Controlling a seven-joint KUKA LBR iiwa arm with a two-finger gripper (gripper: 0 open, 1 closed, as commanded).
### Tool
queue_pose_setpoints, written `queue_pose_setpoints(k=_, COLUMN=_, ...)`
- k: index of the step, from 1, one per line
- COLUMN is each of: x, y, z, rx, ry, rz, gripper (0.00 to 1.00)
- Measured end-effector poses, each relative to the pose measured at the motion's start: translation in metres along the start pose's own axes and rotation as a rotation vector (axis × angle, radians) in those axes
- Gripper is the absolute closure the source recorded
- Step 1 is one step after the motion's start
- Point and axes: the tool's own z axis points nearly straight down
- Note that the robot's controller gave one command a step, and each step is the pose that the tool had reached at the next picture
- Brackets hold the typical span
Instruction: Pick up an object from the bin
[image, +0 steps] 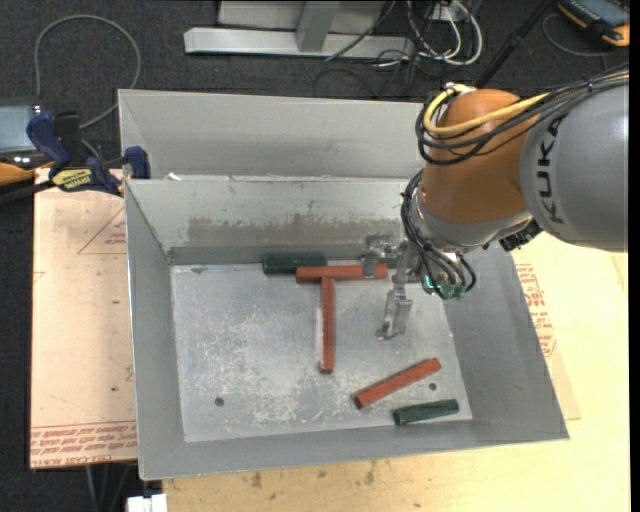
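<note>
Crosswise red bar (328, 271), the piece nearest my hand (392, 322), lies flat on the bin (240, 360) floor near the back wall. By my reading the pick has not happened. Every piece I can see rests on the floor and none is lifted.

The hand hangs low over bare metal, just right of that bar's right end. I cannot tell how far open it is from this angle, nor whether it touches the floor. I see nothing carried in it. It sits over no piece, so I judge everything is left to do: line up over one bar, close on it and raise it clear.

Counting outward, I get five pieces.
- **Red bars:** three. The crosswise one comes first. The lengthwise red bar (327, 330) runs forward from its middle, so the two make a T and seem to touch. The slanted red bar (398, 383) lies well in front of the hand, towards the right.
- **Dark green bars:** two, both shorter. The back green bar (293, 264) lies alongside the crosswise red one, behind its left end and sticking out past it. The front green bar (425, 411) sits just beside the slanted red one, close to the front wall.
</note>
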Motion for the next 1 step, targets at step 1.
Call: queue_pose_setpoints(k=1, x=0.0742, y=-0.0376, z=0.1236, rx=0.000, ry=-0.004, rz=-0.296, gripper=0.00)
